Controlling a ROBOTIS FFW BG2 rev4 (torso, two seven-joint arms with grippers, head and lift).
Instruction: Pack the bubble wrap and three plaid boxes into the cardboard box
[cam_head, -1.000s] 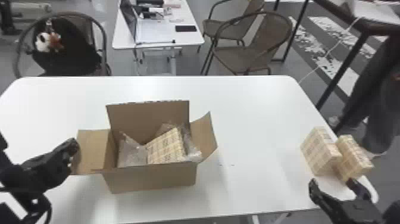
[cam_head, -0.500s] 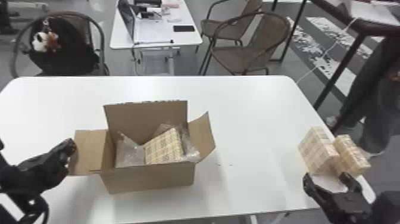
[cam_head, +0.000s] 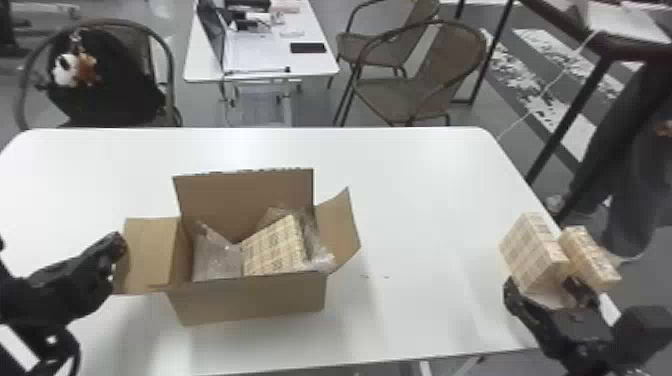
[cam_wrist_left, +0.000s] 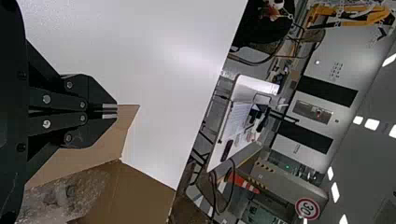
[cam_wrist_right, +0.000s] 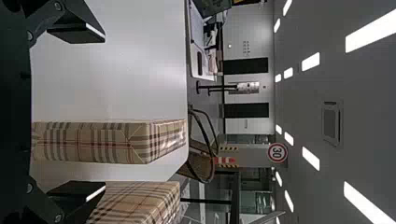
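Observation:
The open cardboard box holds bubble wrap and one plaid box lying tilted. Two more plaid boxes, one and another, stand at the table's right edge. My right gripper is open at their near side; in the right wrist view the gripper has the first plaid box between its spread fingers, not gripped, and the second beyond one finger. My left gripper is beside the box's left flap; in the left wrist view the gripper is shut above that flap.
The white table stretches between the cardboard box and the plaid boxes. The box's right flap sticks outward. Beyond the table stand chairs and a smaller desk.
My right gripper has moved slightly left and forward, closer to the two plaid boxes. The whole head view has shifted a little. My left arm looks still.

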